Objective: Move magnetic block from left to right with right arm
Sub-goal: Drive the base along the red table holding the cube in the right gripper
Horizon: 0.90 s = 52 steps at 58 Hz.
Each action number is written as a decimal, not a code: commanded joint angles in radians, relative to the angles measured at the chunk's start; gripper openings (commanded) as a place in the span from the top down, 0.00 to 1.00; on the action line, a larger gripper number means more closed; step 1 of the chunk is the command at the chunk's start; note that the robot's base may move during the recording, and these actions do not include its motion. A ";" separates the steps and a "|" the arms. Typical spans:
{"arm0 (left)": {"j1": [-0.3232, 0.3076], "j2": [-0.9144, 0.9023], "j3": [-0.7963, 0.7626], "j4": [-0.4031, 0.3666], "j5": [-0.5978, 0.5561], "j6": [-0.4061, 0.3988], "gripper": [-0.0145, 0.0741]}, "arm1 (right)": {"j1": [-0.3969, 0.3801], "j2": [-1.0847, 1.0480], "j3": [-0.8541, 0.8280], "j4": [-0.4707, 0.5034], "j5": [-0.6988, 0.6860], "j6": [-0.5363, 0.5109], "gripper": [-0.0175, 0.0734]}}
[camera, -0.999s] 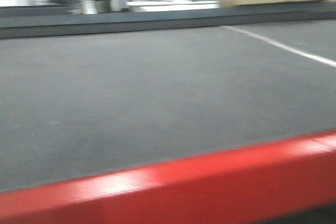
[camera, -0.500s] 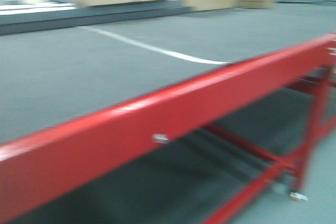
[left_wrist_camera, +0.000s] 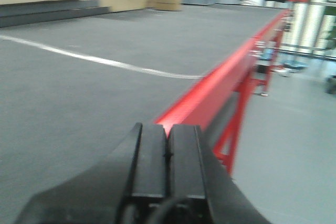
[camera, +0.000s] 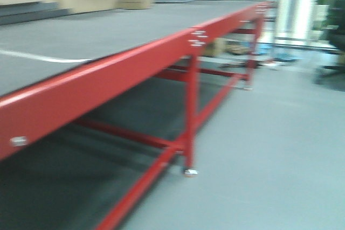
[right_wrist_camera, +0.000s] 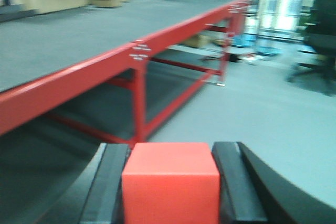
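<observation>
Over the last second the front view has swung right. First it shows only the grey top of the table (camera: pixel 70 36) with the red rail (camera: pixel 108 79) along the bottom. Then the rail slants, with legs below it. Now the rail climbs from near left to far right, with open floor (camera: pixel 280 149) to its right. I judge that I am turning rightward with the load, so the transfer is under way and the set-down is not yet done. My right gripper (right_wrist_camera: pixel 170 151) pinches the block (right_wrist_camera: pixel 170 184) between its two fingers (right_wrist_camera: pixel 111 182), one against each side face. The block is carried in my grip; past it the right wrist view shows rail and floor. My left gripper (left_wrist_camera: pixel 167 129) has its jaws pressed together on nothing and sits over the table top near the rail. Count: one block, two grippers, one table, one white line (left_wrist_camera: pixel 105 60) on its top, two uprights (camera: pixel 191 111) in the front view, and at least one box (camera: pixel 133 1) at the far end. Blur hides anything smaller.
</observation>
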 commanded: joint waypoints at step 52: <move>-0.004 -0.013 0.008 -0.005 -0.078 -0.006 0.98 | -0.004 0.016 -0.024 -0.010 -0.093 -0.008 0.75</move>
